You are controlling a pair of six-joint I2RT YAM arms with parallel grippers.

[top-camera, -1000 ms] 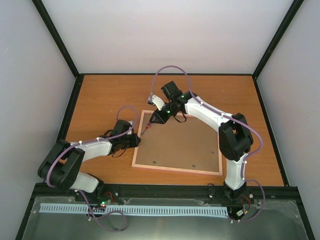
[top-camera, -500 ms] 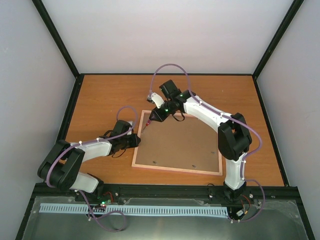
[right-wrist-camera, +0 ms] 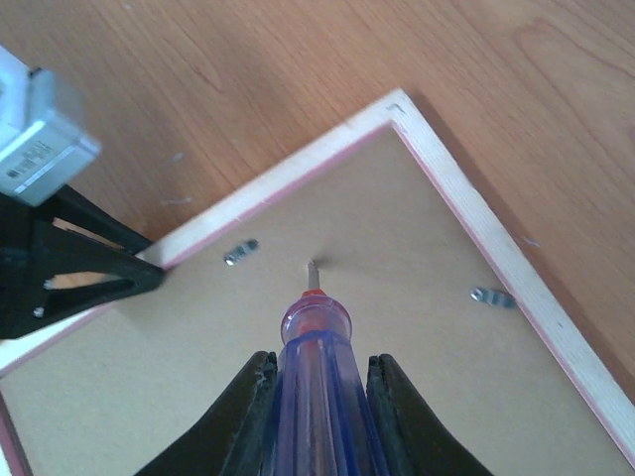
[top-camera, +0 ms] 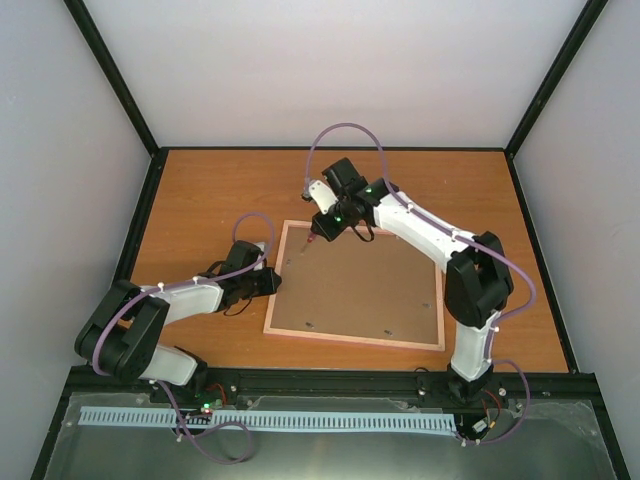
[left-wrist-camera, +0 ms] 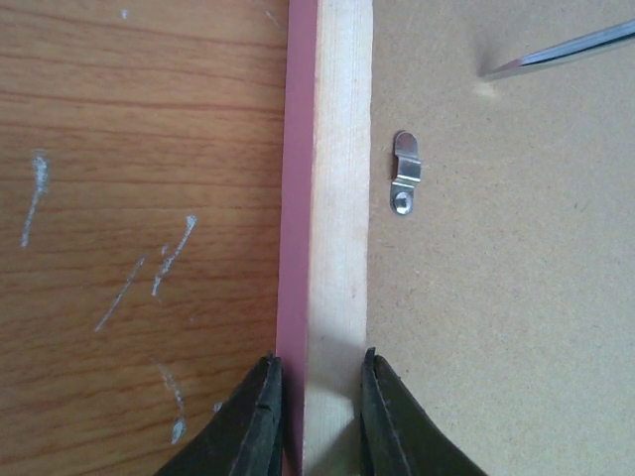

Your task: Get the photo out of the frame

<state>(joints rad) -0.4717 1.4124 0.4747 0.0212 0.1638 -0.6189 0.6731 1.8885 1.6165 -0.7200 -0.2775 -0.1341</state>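
Lying face down, the frame (top-camera: 360,295), likely stiff and light, is pinched at its left rail by the left gripper (left-wrist-camera: 319,397); the right gripper (right-wrist-camera: 319,382) grips a screwdriver (right-wrist-camera: 313,347) touching its backing; photo unseen.

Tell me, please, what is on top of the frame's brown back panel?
Small metal clips and the tip of the screwdriver held in the right fingers. The panel covers whatever lies beneath, so no photo shows.
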